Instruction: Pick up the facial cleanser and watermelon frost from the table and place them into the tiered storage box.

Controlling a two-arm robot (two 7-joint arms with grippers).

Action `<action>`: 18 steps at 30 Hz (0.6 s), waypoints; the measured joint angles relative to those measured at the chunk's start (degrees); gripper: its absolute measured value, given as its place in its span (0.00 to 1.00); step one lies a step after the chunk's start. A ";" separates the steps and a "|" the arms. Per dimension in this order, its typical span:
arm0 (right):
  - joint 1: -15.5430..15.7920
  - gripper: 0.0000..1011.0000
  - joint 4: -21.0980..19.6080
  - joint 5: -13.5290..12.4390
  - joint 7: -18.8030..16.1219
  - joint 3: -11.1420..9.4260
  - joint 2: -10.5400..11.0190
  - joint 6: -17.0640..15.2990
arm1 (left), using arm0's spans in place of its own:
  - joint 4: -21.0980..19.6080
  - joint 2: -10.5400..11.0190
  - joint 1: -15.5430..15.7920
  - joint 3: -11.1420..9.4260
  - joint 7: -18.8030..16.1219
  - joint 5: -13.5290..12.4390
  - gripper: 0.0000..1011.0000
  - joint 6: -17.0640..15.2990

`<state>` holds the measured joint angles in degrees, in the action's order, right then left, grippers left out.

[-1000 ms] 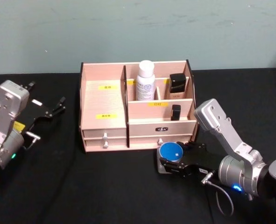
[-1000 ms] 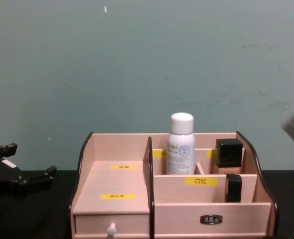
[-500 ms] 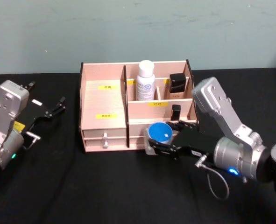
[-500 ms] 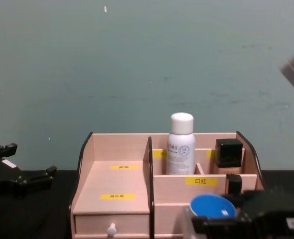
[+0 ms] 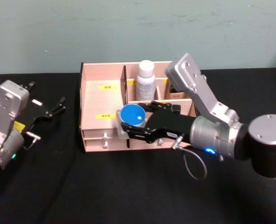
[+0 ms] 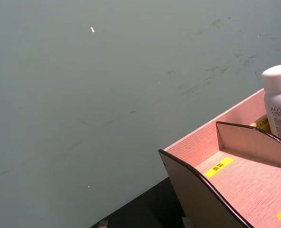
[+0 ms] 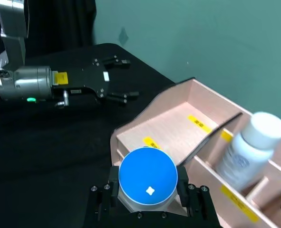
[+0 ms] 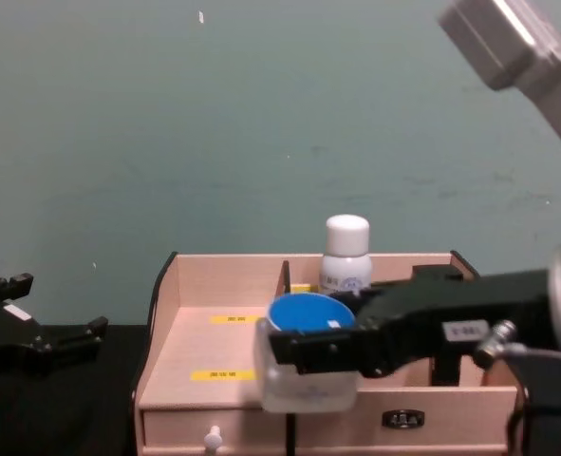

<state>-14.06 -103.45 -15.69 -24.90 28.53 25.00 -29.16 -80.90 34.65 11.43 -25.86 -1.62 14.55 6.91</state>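
Blue-capped jar [image 5: 132, 116] (clamped in right gripper [image 5: 128, 127]) hangs above tiered storage box's [image 5: 102, 100] front edge.

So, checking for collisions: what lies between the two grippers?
In the head view, bare black table and the box's left wall separate left gripper from right gripper.

A black tabletop [image 5: 105, 186] spreads before a pale green wall. Directly on it, toward the back and near the middle, stands the tiered storage box [image 5: 102, 100], pale pink wood with dark edges, its drawer fronts facing forward.
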 joint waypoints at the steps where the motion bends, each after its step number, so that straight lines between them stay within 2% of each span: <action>1: -0.96 0.71 0.65 0.04 -0.09 0.59 -0.49 -0.07 | 0.00 0.00 0.00 0.00 0.00 0.00 0.99 0.00; 8: -4.27 0.71 3.58 0.30 -0.23 2.60 -2.59 -0.13 | 0.00 0.00 0.00 0.00 0.00 0.00 0.99 0.00; 13: -8.09 0.71 7.64 0.63 -0.47 4.27 -4.89 -0.56 | 0.00 0.00 0.00 0.00 0.00 0.00 0.99 0.00; 18: -11.10 0.71 10.90 0.81 -0.80 5.11 -6.46 -1.34 | 0.00 0.00 0.00 0.00 0.00 0.00 0.99 0.00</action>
<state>-25.16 -92.55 -14.88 -25.70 33.64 18.54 -30.51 -80.90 34.64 11.43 -25.86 -1.62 14.55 6.91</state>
